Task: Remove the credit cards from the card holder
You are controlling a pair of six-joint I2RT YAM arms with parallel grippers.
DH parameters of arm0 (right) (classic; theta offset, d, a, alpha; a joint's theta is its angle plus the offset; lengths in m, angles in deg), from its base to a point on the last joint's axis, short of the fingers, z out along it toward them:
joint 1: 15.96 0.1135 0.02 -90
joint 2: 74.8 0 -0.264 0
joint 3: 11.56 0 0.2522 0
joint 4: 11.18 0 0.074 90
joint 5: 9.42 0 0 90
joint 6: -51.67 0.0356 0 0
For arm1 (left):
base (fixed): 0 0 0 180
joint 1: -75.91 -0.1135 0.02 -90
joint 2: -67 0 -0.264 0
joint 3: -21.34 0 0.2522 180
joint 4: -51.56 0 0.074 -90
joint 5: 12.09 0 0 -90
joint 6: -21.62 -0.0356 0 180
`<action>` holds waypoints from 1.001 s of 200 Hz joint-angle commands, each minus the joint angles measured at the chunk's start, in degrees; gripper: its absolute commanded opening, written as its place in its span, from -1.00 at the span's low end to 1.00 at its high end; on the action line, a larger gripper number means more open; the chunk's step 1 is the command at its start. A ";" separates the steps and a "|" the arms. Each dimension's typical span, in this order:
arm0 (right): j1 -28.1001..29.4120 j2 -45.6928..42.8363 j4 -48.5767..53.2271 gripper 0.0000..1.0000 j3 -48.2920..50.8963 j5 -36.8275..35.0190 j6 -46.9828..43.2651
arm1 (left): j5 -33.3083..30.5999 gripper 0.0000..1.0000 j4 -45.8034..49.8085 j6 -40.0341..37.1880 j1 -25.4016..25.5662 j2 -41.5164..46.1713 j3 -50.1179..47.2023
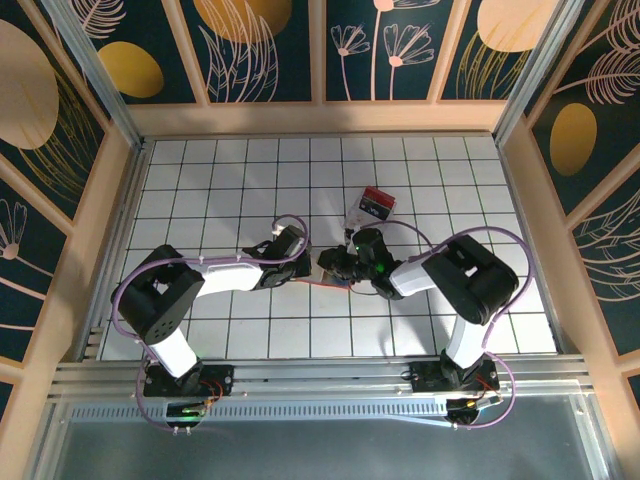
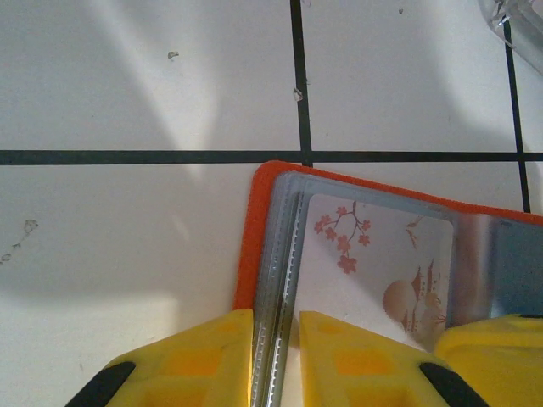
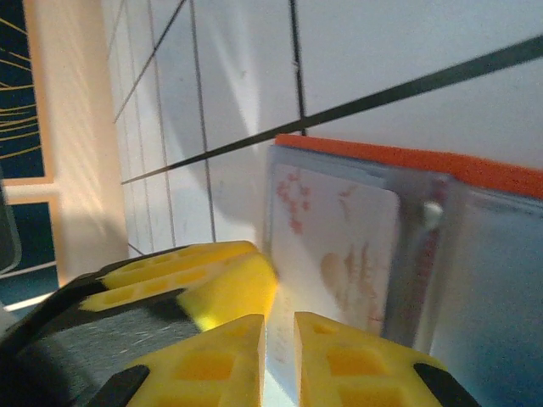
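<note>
At the centre of the top view, both grippers meet over the open card holder, which lies flat on the white tiled table, below the clear box. In the left wrist view, the left gripper has its fingers narrow, not yet closed on the holder's grey inner edge. In the right wrist view, the right gripper is narrow too, with the edge of a blossom-printed card in the gap.
</note>
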 commanded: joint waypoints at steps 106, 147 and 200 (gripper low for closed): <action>1.99 -5.86 22.19 -0.54 -3.72 -8.74 -1.22 | -0.24 -0.61 3.91 1.63 -0.05 -0.95 -1.73; 2.05 -3.32 19.45 -0.54 -3.60 -7.48 -0.04 | 0.11 -0.62 3.86 1.59 -0.10 -0.97 -1.68; 2.00 -0.72 20.58 -0.53 -5.58 -7.45 0.05 | 0.77 -0.63 3.30 1.52 -0.11 -0.97 -2.00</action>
